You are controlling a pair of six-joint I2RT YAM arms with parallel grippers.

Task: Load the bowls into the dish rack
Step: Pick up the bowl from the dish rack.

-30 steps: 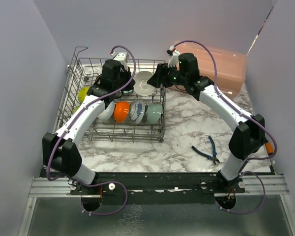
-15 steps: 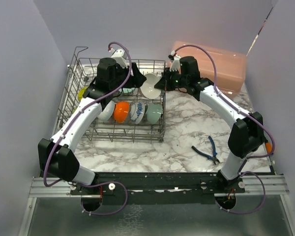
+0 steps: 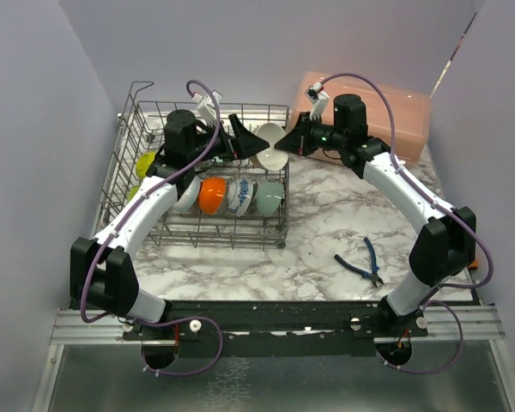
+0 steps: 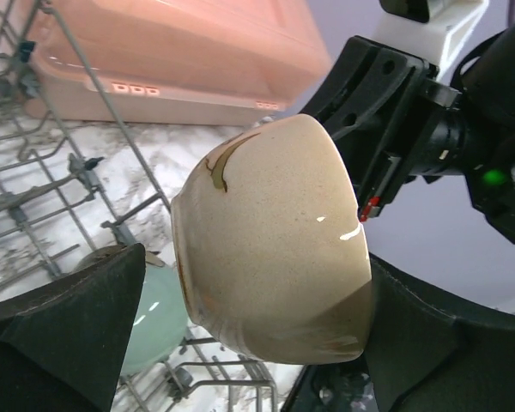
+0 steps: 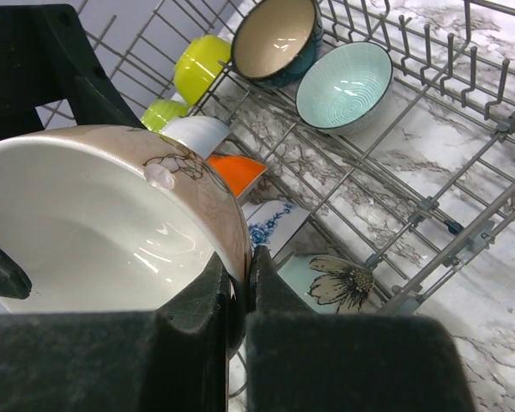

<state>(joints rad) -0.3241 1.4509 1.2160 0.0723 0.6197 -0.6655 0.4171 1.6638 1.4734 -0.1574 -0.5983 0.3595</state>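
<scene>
Over the dish rack point(image 3: 223, 237) edge, the beige bowl point(image 3: 273, 147) was clamped at its rim by the right fingers point(image 5: 197, 300); the left fingers point(image 4: 73, 330) were spread apart. Hard, slick and breakable, it was judged best held there.

Speckled beige bowl point(image 4: 266, 249) is carrying a brown leaf motif outside and showing glossy white inside. Grey wire dish rack point(image 3: 223, 233) is displaying a lime-yellow bowl point(image 5: 202, 64), a dark blue bowl point(image 5: 279, 34) lined beige, a pale teal bowl point(image 5: 343, 81) with fine rings, an orange bowl point(image 3: 211, 196) and a blue-patterned white bowl point(image 3: 239, 194). Desk point(image 3: 326, 223) is showing white marble with grey veins; box point(image 3: 395, 116) is showing pink
</scene>
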